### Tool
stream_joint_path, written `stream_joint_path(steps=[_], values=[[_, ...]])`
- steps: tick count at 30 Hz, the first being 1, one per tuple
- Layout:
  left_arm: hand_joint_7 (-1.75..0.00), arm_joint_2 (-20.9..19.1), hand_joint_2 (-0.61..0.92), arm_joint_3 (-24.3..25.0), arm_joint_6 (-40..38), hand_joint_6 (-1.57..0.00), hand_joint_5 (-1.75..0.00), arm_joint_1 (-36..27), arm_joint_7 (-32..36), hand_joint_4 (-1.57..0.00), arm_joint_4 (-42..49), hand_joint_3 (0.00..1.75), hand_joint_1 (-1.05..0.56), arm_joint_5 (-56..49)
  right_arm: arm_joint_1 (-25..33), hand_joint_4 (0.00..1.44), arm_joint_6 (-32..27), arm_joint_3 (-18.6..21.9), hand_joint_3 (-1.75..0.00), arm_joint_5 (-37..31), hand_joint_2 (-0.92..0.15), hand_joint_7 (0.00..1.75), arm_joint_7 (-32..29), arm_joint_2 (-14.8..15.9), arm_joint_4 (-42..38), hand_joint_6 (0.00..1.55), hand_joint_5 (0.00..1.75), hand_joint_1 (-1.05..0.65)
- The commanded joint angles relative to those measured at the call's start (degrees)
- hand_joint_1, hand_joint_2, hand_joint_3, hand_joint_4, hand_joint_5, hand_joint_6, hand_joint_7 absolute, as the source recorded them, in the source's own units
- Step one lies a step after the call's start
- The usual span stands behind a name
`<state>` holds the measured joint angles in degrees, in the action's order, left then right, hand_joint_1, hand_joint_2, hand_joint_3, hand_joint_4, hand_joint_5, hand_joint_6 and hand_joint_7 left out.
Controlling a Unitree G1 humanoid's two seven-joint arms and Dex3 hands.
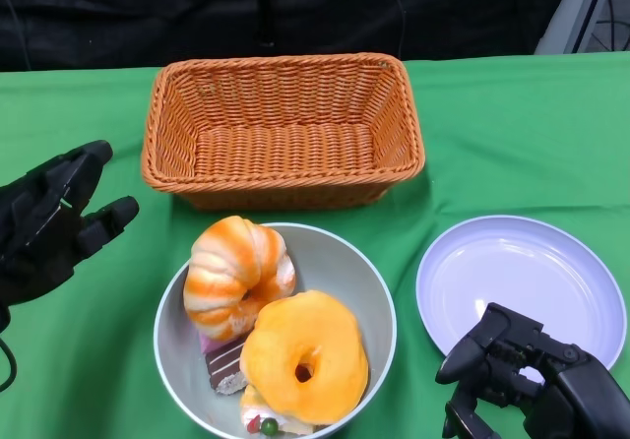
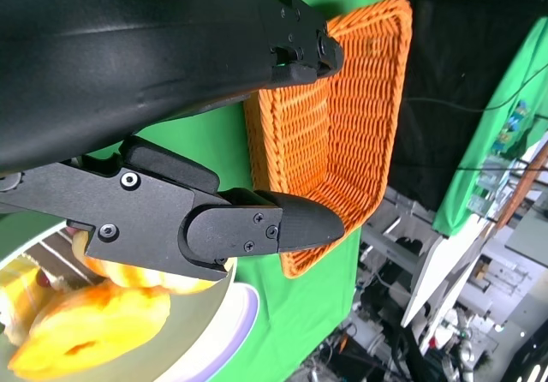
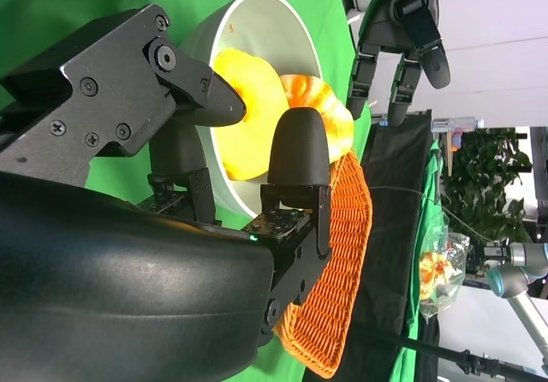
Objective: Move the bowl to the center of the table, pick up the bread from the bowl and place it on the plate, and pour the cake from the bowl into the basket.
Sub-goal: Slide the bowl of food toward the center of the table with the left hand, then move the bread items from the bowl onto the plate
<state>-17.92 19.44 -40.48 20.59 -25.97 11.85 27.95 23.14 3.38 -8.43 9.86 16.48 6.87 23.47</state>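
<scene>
A grey bowl (image 1: 369, 291) stands near the table's front, just before the empty orange wicker basket (image 1: 283, 129). In it lie a striped orange-and-white bread (image 1: 236, 267), a yellow ring-shaped bread (image 1: 305, 352), and cake pieces (image 1: 228, 362) partly hidden under them. A pale lavender plate (image 1: 519, 283) sits to the bowl's right, with nothing on it. My left hand (image 1: 51, 224) hovers left of the bowl, fingers spread, holding nothing. My right hand (image 1: 536, 380) is low at the plate's near edge, fingers only slightly apart and empty. The right wrist view shows the bowl (image 3: 257, 35) and breads (image 3: 257, 112) beyond the fingers.
Green cloth (image 1: 512, 144) covers the table. Beyond its far edge hangs dark fabric. The basket (image 2: 342, 125) fills the left wrist view beyond the fingers, with stands and clutter past the table.
</scene>
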Motion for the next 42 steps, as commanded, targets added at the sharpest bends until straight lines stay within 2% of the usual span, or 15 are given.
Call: stream_joint_path(steps=[1,2,3,4,6,15,16,19,22,24,28,31,35,40,42], values=[[-0.06,-0.62,0.92,-0.18,1.19,-0.19,-0.09,-0.78,0.75,-0.22,-0.89,0.31,-0.59,-0.38,0.16,0.62,0.09,0.34,-1.10,0.30,-0.46,1.37,0.04,0.38,0.56,0.55,1.61,-0.02],[-0.06,-0.61,0.92,-0.19,1.23,-0.19,-0.09,-0.79,0.74,-0.22,-0.88,0.31,-0.59,-0.39,0.16,0.62,0.09,0.34,-1.10,0.30,-0.45,1.37,0.04,0.38,0.56,0.55,1.61,-0.02],[-0.06,0.78,0.92,-0.33,9.49,-0.19,-0.09,-3.70,1.28,-0.22,-0.95,0.31,-0.59,-3.18,0.18,0.62,0.25,0.51,-1.11,0.46,-0.45,1.37,0.18,0.46,0.51,0.55,1.61,-0.02],[-0.11,1.92,0.92,-0.36,16.50,-0.53,-0.15,-6.12,1.55,-0.54,-0.80,0.21,-0.44,-5.36,0.20,0.62,0.34,0.68,-1.11,0.59,-0.45,1.37,0.29,0.55,0.47,0.55,1.61,-0.02],[-0.10,3.32,0.92,-0.29,25.74,-0.79,-0.15,-8.95,1.61,-0.79,0.14,0.13,-0.31,-7.73,0.19,0.62,0.24,0.96,-1.11,0.86,-0.45,1.37,0.44,0.66,0.44,0.54,1.62,-0.01],[-0.16,3.43,0.92,-0.81,45.65,-1.15,-0.29,-10.72,-1.84,-1.13,8.77,0.16,-0.14,-9.72,0.03,0.62,0.86,1.60,-1.10,1.42,-0.46,1.36,1.31,0.53,-0.43,0.54,1.62,-0.01],[-0.17,3.40,0.92,-0.79,46.66,-1.17,-0.34,-10.69,-2.32,-1.14,9.46,0.18,-0.14,-9.45,0.04,0.61,0.89,1.61,-1.10,1.26,-0.46,1.36,1.28,0.55,-0.43,0.54,1.62,0.00],[-0.15,3.20,0.92,-0.84,49.25,-1.23,-0.82,-10.63,-3.57,-0.97,11.08,0.25,-0.12,-9.10,0.11,0.61,0.65,1.60,-1.10,0.83,-0.46,1.36,1.05,0.63,-0.24,0.54,1.61,-0.01],[-0.17,2.80,0.92,-1.17,53.45,-1.25,-1.06,-10.73,-4.12,-0.89,12.75,0.32,-0.09,-10.24,0.11,0.62,1.05,1.63,-1.10,1.26,-0.46,1.36,1.35,0.50,-0.54,0.54,1.61,0.00],[-0.18,2.58,0.92,-1.41,55.43,-1.25,-1.14,-10.79,-4.28,-0.86,13.42,0.33,-0.09,-10.59,0.15,0.62,1.35,1.69,-1.10,1.36,-0.47,1.36,1.49,0.51,-0.69,0.54,1.61,0.00],[-0.24,2.06,0.92,-1.91,58.72,-1.23,-1.28,-11.42,-4.29,-0.79,14.01,0.34,-0.08,-11.34,0.44,0.62,1.48,2.05,-1.10,1.26,-0.46,1.36,1.50,0.72,-0.49,0.54,1.61,-0.02],[-0.52,1.84,0.92,-2.24,60.88,-1.08,-1.33,-11.82,-4.14,-0.75,14.57,0.33,-0.09,-12.06,0.57,0.61,1.35,2.25,-1.10,1.33,-0.46,1.37,1.62,0.86,-0.23,0.53,1.61,-0.02],[-0.69,1.99,0.92,-2.50,64.08,-0.98,-1.35,-11.93,-4.91,-0.73,15.97,0.34,-0.08,-12.36,0.70,0.61,1.91,2.59,-1.11,1.44,-0.45,1.37,1.84,0.96,-0.19,0.53,1.61,-0.03],[-0.73,2.19,0.92,-2.84,65.46,-0.95,-1.35,-11.82,-5.52,-0.72,16.72,0.34,-0.09,-11.85,0.71,0.59,1.76,2.68,-1.10,0.78,-0.45,1.34,1.58,1.20,0.96,0.51,1.57,-0.06],[-0.74,2.51,0.92,-2.80,65.14,-0.95,-1.35,-11.84,-5.12,-0.72,16.49,0.34,-0.08,-11.44,0.33,0.54,-0.15,2.68,-1.05,0.22,-0.46,1.28,1.19,1.82,3.32,0.48,1.49,-0.08]])
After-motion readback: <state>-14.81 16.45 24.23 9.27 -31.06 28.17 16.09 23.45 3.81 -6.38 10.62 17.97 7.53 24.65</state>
